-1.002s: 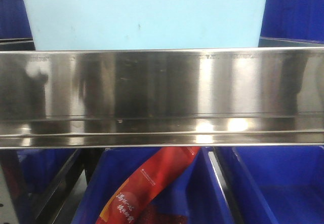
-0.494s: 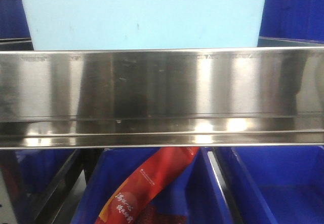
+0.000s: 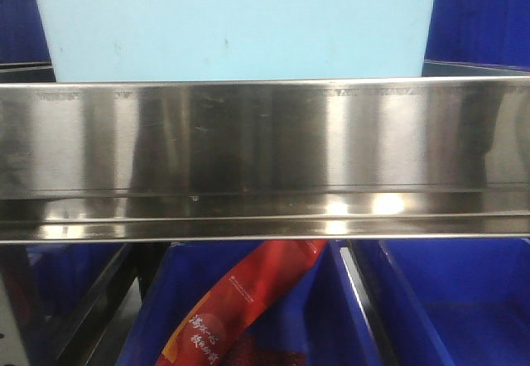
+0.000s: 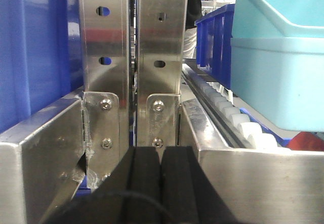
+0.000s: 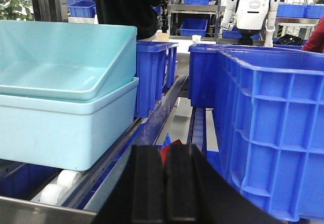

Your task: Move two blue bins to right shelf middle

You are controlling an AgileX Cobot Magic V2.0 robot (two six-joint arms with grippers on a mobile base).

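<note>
- So the biggest thing in front of us is the steel shelf rail (image 3: 265, 159), running left to right across the whole front view. It blocks most of what sits behind it, and we'd guess that's just because the base is parked right up against the rack.
- Above it sits the pale light-blue bin (image 3: 236, 31) with a second one nested tilted inside it (image 5: 61, 62). They rest on the white rollers (image 5: 55, 186), which is probably why they sit so square: the roller lane keeps the long side running near to far along the lane, with the short end wall facing us.
- To the right, the dark blue crate (image 5: 268, 127) stands on its own lane, apart from the pale bins with a gap between. More dark blue crates are farther back. We can't tell for sure which ones count as the task's "blue bins".
- Below the rail there's a lower blue bin (image 3: 248, 316) with a red snack pouch (image 3: 240, 304) lying diagonally in it.
- Left tool (image 4: 161, 183): pads pressed together, nothing in them, pointing at the shelf uprights (image 4: 131, 57).
- Right tool (image 5: 166, 183): same deal, closed up and empty, aimed down the gap between the pale bins and the crate.
</note>
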